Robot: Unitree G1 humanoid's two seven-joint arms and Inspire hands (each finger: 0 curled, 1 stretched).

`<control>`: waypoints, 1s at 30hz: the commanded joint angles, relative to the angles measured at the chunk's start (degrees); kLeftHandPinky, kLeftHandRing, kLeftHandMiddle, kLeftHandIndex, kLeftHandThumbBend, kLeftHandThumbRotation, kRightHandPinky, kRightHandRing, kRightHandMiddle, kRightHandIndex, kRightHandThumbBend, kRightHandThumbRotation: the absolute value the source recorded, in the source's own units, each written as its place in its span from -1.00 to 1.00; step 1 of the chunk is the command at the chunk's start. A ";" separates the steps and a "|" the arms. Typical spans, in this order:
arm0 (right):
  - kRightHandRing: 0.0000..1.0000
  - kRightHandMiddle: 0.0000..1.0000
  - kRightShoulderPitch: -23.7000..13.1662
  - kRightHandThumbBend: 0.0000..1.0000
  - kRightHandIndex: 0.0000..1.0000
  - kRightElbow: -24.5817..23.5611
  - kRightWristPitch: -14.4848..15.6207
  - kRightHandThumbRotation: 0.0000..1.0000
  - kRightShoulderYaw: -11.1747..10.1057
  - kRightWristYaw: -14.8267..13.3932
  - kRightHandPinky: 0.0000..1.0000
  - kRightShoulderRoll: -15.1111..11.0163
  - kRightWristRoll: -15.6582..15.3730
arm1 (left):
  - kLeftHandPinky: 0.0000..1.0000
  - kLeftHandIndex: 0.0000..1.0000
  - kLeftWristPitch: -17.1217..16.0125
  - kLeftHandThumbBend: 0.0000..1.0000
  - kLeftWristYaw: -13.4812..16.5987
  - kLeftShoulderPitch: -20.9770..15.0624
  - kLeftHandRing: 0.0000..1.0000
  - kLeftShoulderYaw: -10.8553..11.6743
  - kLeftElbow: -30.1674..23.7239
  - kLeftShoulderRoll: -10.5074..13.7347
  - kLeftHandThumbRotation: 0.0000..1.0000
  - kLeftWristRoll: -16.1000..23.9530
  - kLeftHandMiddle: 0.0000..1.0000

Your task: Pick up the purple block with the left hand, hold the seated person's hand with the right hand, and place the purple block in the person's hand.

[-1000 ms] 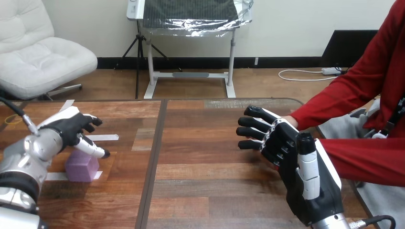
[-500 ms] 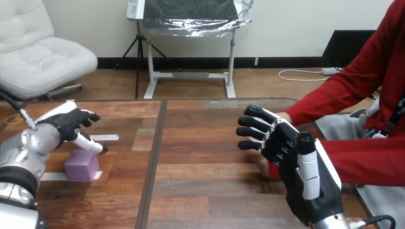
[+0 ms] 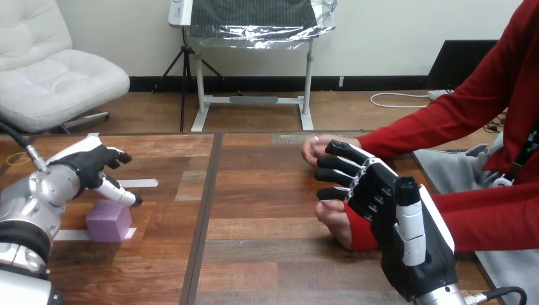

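Near the right edge, the robot's right hand (image 3: 399, 236) stands upright above the brown wooden plank surface (image 3: 267, 216), its silver forearm coming in from the bottom. Its black-and-white fingers (image 3: 335, 162) reach out to the left, straight and slightly spread, so the hand is open and grips nothing.

Just left of its palm, the person's nearer hand (image 3: 334, 220), ending a red sleeve, lies low over the surface below the robot's lowest finger. Its forearm passes behind the robot's hand. The robot's fingers are not curled round it, and it is unclear whether the two touch.

At the near left, a small purple cube-shaped block (image 3: 109, 220) sits on the surface, resting on a strip of white tape (image 3: 68, 235). Nothing grips the block.

Just above and slightly beyond the block is the robot's left hand (image 3: 84, 166), on a silver forearm that enters from the lower left. Its fingers are spread and loosely extended to the right, open and empty. The lowest one slants down close over the block's top, and it is unclear whether it makes contact. A second short strip of white tape (image 3: 143, 183) lies on the surface just right of this hand.

Farther back on the right, the person's farther hand (image 3: 313, 149), also in a red sleeve, is just beyond the right hand's upper fingertips.
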 commanded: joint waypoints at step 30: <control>0.52 0.56 -3.41 0.60 0.62 -3.14 0.16 1.00 -0.40 -0.12 0.36 -0.50 0.29 | 0.56 0.77 0.17 0.22 -1.91 -4.88 0.82 -5.02 -1.38 1.82 -1.00 2.60 0.80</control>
